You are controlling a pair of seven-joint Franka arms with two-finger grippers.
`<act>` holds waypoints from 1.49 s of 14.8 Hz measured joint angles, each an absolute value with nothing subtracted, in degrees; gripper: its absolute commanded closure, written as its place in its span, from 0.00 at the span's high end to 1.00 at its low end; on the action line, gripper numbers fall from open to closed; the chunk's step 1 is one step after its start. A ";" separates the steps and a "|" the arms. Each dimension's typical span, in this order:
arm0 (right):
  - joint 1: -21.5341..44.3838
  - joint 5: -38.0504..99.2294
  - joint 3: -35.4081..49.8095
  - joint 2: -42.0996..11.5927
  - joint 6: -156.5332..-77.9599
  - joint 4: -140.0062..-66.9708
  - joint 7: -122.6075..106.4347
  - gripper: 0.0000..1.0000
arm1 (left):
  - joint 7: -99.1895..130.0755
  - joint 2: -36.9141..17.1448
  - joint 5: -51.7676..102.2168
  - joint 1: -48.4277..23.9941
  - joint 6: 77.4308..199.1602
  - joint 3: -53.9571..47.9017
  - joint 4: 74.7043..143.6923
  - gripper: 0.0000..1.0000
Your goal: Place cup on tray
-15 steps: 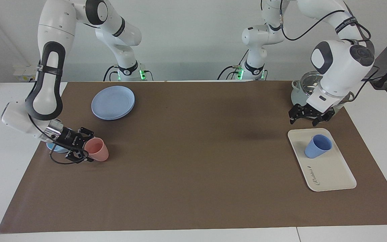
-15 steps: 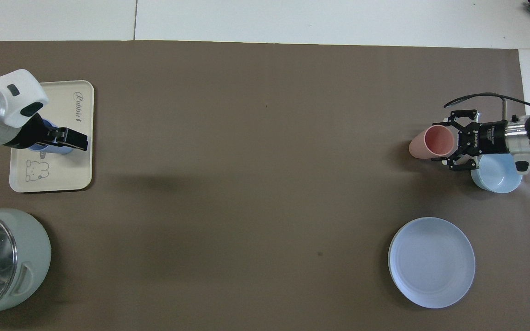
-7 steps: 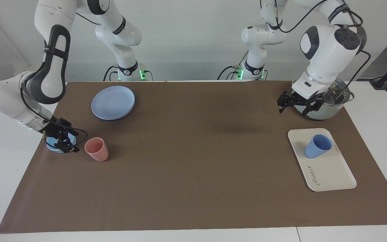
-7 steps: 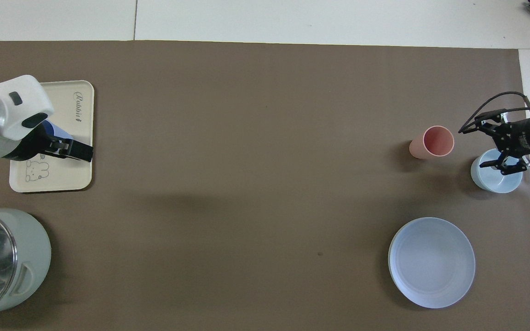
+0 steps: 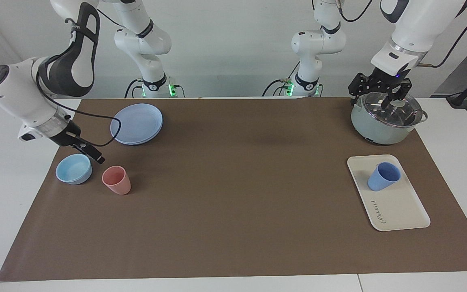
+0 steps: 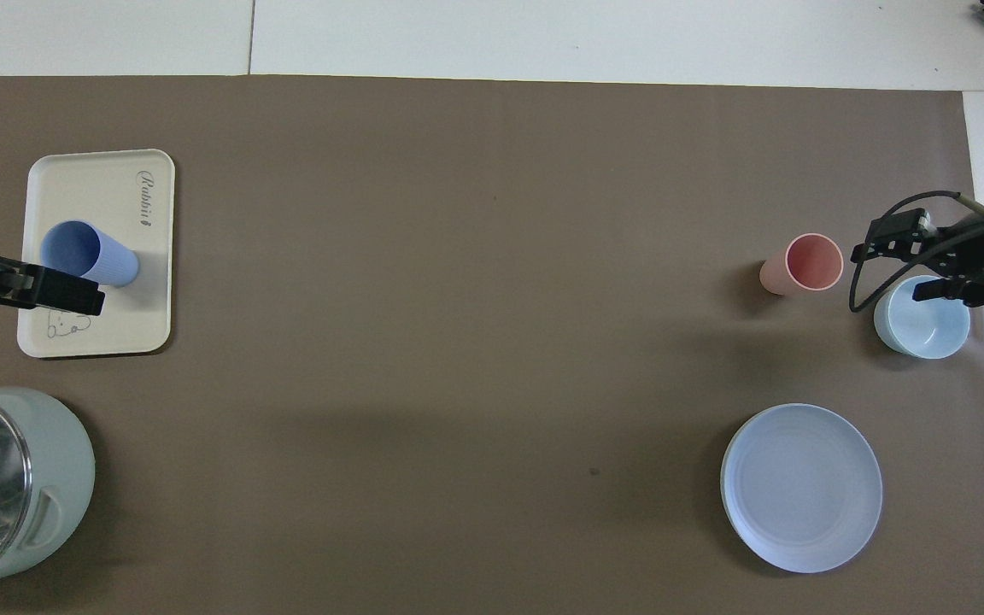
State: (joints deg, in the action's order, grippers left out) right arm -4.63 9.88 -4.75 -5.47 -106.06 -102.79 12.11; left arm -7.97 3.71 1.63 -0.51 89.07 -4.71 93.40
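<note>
Cup [image 5: 383, 176] upright on tray [image 5: 399, 209], nothing gripping it. Left gripper [image 5: 380, 87] raised over tray, fingers spread, empty. Right gripper [image 5: 89, 152] over bowl [image 5: 73, 168]; fingers open. Little risk left: perhaps a low swing clipping pot lid or pink cup [image 5: 116, 180].

On my overhead feed the cup [image 6: 86, 259] stands on the tray [image 6: 150, 256], near the edge of the brown mat [image 6: 458, 299] at the left arm's end, with the left gripper [image 6: 56, 292] over the tray's bear drawing and a glass-lidded pot [image 6: 5, 487] at the mat corner nearest the robots on that same end. At the right arm's end I log a pink tumbler [image 6: 804, 265], a light-blue bowl [image 6: 923, 329] close to that edge with the right gripper [image 6: 919, 256] over its rim, and a round blue plate [image 6: 801, 487] nearer the robots' edge. I cannot make out either gripper's finger spacing from this camera.
</note>
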 measured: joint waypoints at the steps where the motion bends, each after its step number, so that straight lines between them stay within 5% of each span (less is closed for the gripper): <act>1: -3.25 7.66 -4.70 -4.03 -105.58 -102.79 11.56 0.99 | -7.97 3.45 1.63 -0.50 89.07 -4.70 93.47 1.00; 8: 3.58 -0.32 -4.30 1.92 -100.09 -98.87 9.63 0.99 | -7.97 3.04 1.61 -0.53 89.08 -4.82 94.60 1.00; 15: 3.86 -1.47 -4.23 -0.66 -89.11 -86.89 8.18 0.99 | -4.57 3.18 -0.33 -0.66 88.89 -6.14 93.70 1.00; 22: 3.89 -1.47 -4.22 -2.29 -86.13 -85.77 8.04 1.00 | -2.99 3.19 0.36 -0.57 88.90 -5.87 93.30 1.00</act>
